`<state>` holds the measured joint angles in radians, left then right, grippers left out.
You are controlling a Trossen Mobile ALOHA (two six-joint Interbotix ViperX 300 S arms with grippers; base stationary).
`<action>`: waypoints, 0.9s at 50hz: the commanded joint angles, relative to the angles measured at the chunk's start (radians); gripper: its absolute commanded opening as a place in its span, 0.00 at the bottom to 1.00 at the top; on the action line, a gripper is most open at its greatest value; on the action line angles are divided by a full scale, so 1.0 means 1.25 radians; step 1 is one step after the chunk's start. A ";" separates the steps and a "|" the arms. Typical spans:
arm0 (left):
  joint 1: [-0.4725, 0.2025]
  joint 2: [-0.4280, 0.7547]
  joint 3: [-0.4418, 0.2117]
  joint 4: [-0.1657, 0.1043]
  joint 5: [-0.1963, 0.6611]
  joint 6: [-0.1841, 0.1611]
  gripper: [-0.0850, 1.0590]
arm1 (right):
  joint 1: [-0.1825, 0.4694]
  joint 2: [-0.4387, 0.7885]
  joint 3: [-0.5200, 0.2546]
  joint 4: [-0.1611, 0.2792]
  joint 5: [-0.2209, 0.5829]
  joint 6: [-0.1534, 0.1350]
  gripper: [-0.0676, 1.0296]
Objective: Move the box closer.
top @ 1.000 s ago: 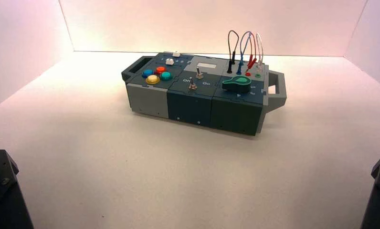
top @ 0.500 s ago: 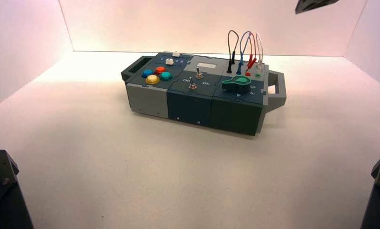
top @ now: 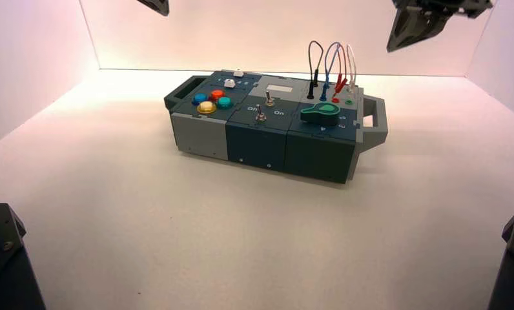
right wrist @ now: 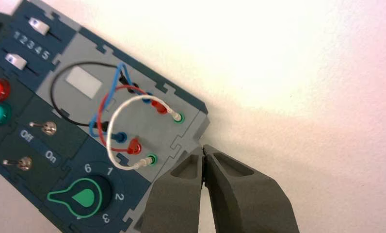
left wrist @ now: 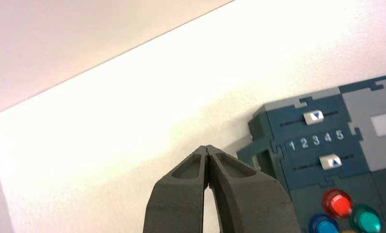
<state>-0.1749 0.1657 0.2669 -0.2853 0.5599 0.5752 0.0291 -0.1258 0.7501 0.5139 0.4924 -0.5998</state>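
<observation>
Item 1: box (top: 256, 143), long, dk. teal/grey, qty. 1. Sitting mid-tabletop (top: 177, 232), toward the far side, just past 12 o'clock from view ctr.; lying askew, its R. end swinging nearer the robot than its L. Prob. why the pull is needing both ends: one-sided drag would be turning it further.

Item 2: end handles, qty. 2. L. handle (top: 172, 98) pointing to approx. 10 o'clock from box ctr.; R. handle (top: 377, 123) to approx. 3. Both standing out past the controls, so likely serving as the pulling pts.

Item 3: L. tool (left wrist: 206, 147), tips together, gripping nothing. Hanging above and beyond the box's L. end, betw. 10 and 11 o'clock from box ctr.; seemingly lining up outside the L. handle for hooking or pushing from behind.

Item 4: R. tool (right wrist: 204, 147), tips together, likewise gripping nothing. Hanging off the R. end, approx. 2 o'clock; apparently matching its partner. Closed tips prob. making a slim, stiff wedge for handle or rear edge.

Item 5: looped wires (right wrist: 114, 114), black/blue/red/white, rising near the far R. corner. Risk: R. tool snagging them if descending too far inboard. Next, prob.: both lowering outboard, then drawing evenly toward 6 o'clock.
</observation>
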 commanded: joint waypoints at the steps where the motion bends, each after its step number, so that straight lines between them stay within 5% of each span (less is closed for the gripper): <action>1: -0.013 0.025 -0.055 0.000 0.001 0.007 0.05 | 0.000 0.020 -0.016 0.000 -0.018 -0.009 0.04; 27: -0.050 0.191 -0.178 0.000 0.005 0.017 0.05 | 0.013 0.088 -0.016 0.000 -0.067 -0.017 0.04; 45: -0.098 0.227 -0.173 0.000 0.018 0.017 0.05 | 0.015 0.129 -0.012 -0.001 -0.096 -0.018 0.04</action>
<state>-0.2715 0.4633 0.0629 -0.2838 0.5860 0.5921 0.0430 0.0414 0.7501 0.5108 0.3866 -0.6197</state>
